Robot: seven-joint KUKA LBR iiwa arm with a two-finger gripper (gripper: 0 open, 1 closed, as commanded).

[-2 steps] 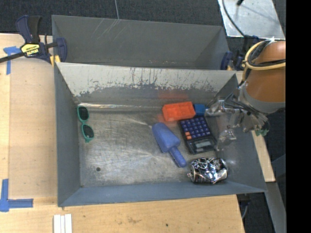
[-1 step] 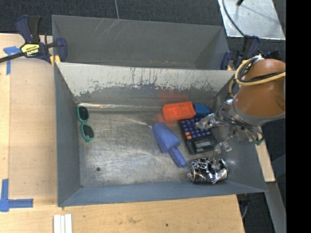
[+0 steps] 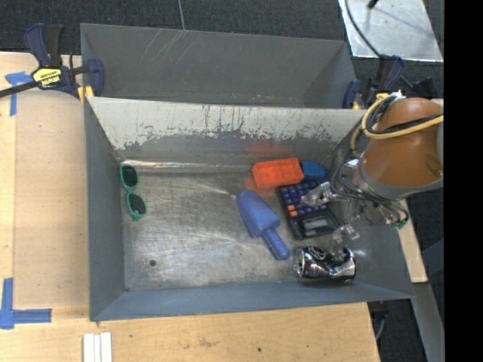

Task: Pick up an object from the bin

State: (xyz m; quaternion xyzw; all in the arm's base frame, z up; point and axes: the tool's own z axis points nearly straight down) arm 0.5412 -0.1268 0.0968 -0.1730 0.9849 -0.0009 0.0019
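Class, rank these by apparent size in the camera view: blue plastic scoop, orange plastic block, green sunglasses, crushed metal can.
1. Blue plastic scoop.
2. Orange plastic block and crushed metal can: they look about alike, so not ranked against each other.
3. Green sunglasses, a thin frame.

One each: sunglasses (image 3: 131, 192), scoop (image 3: 260, 221), orange block (image 3: 277, 173), calculator (image 3: 306, 211), can (image 3: 324, 265)

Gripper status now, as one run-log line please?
gripper low at right side of bin | between dark calculator and crushed can | hold: none visible | blue scoop, orange block, green sunglasses lying apart from it
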